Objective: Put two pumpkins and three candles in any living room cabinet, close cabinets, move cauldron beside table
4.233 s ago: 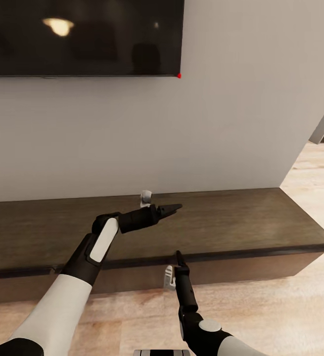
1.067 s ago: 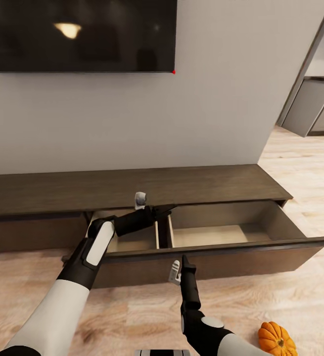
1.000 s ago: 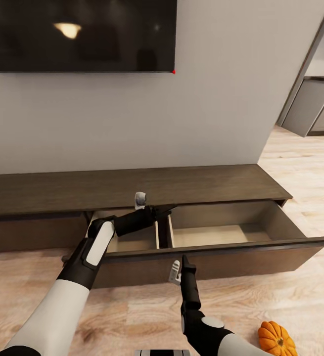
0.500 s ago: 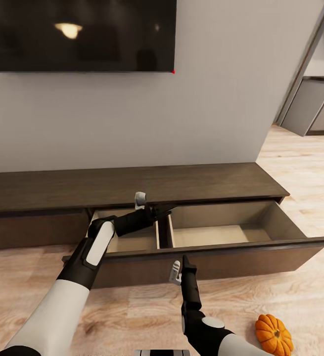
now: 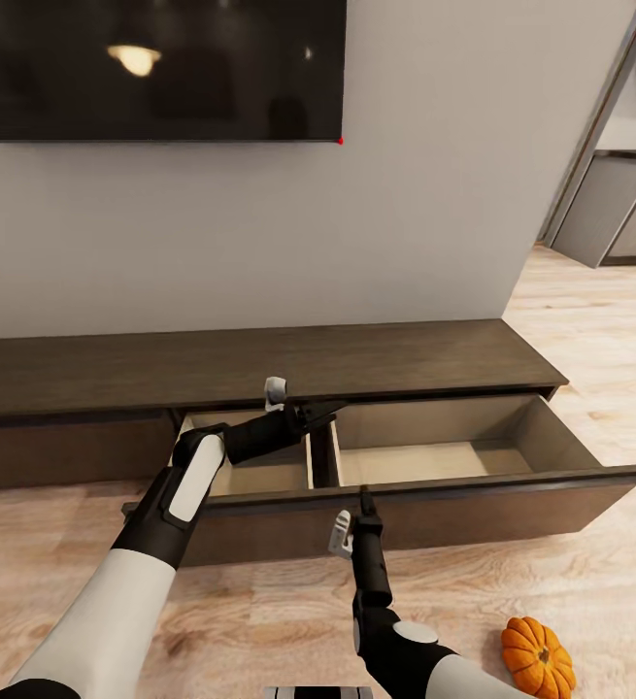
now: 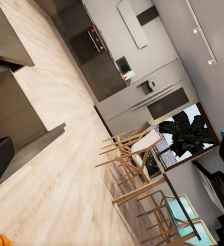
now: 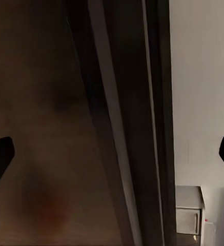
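Floor (image 5: 259, 602): pumpkin (image 5: 537, 658) lying there.
Cabinet (image 5: 259, 364): drawer (image 5: 434, 466) standing open.
Right tool (image 5: 364, 497): gaping wide.
Left tool (image 5: 325, 412): can't tell.

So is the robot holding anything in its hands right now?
No. The right gripper is open at the pulled-out drawer's front edge, holding nothing. The left gripper hovers over the drawer with nothing in it. The pumpkin lies on the floor.

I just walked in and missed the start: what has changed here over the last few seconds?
The drawer of the cabinet, shut four seconds ago, now stands pulled wide open and empty. The camera drew back meanwhile, bringing a pumpkin on the floor into view. In the last second little changed: the right gripper stays by the drawer's front edge, and the left gripper still hangs over the drawer's divider.
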Tool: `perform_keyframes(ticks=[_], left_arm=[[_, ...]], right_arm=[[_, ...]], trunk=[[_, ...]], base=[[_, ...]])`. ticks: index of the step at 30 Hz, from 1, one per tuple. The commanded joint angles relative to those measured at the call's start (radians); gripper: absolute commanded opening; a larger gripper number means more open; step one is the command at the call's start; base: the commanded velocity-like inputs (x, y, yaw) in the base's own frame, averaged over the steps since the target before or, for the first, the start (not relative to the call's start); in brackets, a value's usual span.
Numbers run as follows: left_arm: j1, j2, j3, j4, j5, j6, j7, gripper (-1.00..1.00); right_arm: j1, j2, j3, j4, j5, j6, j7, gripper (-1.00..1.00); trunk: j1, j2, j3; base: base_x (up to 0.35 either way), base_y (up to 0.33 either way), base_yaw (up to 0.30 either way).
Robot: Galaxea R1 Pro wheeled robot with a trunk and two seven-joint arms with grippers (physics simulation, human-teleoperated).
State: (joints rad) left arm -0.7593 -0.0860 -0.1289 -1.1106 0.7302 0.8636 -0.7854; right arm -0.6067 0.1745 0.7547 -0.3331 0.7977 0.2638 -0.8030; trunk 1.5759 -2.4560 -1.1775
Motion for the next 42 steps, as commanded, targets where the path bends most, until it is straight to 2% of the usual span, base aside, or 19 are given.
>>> perform_keyframes(ticks=[1,9,19,22,24,29,36,39,42], left_arm=[[0.0,0.0,0.0,0.0,0.0,0.0,0.0,1.0],[0.0,0.0,0.0,0.0,0.0,0.0,0.0,1.0],[0.0,0.0,0.0,0.001,0.001,0.0,-0.001,1.0],[0.001,0.0,0.011,-0.002,0.001,0.0,-0.002,1.0],[0.006,0.0,0.035,-0.018,0.002,0.0,-0.002,1.0],[0.007,0.0,0.053,-0.015,0.002,0.001,0.001,1.0],[0.001,-0.005,0.048,-0.014,-0.005,0.007,0.011,1.0],[-0.005,-0.009,0.047,-0.012,-0.006,0.01,0.019,1.0],[-0.025,-0.014,0.046,-0.015,-0.006,0.017,0.051,1.0]], right_arm=[[0.0,0.0,0.0,0.0,0.0,0.0,0.0,1.0],[0.0,-0.001,0.0,0.0,0.002,0.0,0.001,1.0],[0.0,-0.005,0.0,0.0,0.007,0.0,0.001,1.0],[0.0,-0.007,0.0,0.0,0.008,-0.001,0.001,1.0],[0.0,-0.007,0.0,0.0,0.008,-0.001,0.002,1.0],[-0.001,-0.009,-0.001,0.0,0.008,-0.004,0.004,1.0],[0.0,-0.015,-0.001,0.0,0.005,-0.008,0.006,1.0],[-0.001,-0.029,-0.003,-0.002,0.001,-0.014,0.007,1.0],[-0.001,-0.044,-0.008,-0.004,-0.005,-0.018,0.011,1.0]], trunk=[[0.0,0.0,0.0],[0.0,0.0,0.0],[0.0,0.0,0.0],[0.0,0.0,0.0],[0.0,0.0,0.0],[-0.019,0.035,0.016],[-0.046,0.084,0.038],[-0.058,0.105,0.047],[-0.069,0.126,0.056]], base=[[0.0,0.0,0.0],[-0.024,0.0,0.0],[-0.277,0.0,0.0],[-0.06,0.0,0.0],[-0.011,0.0,0.0],[-0.003,0.0,0.0],[0.0,0.0,0.0],[0.0,0.0,0.0],[0.0,0.0,0.0]])
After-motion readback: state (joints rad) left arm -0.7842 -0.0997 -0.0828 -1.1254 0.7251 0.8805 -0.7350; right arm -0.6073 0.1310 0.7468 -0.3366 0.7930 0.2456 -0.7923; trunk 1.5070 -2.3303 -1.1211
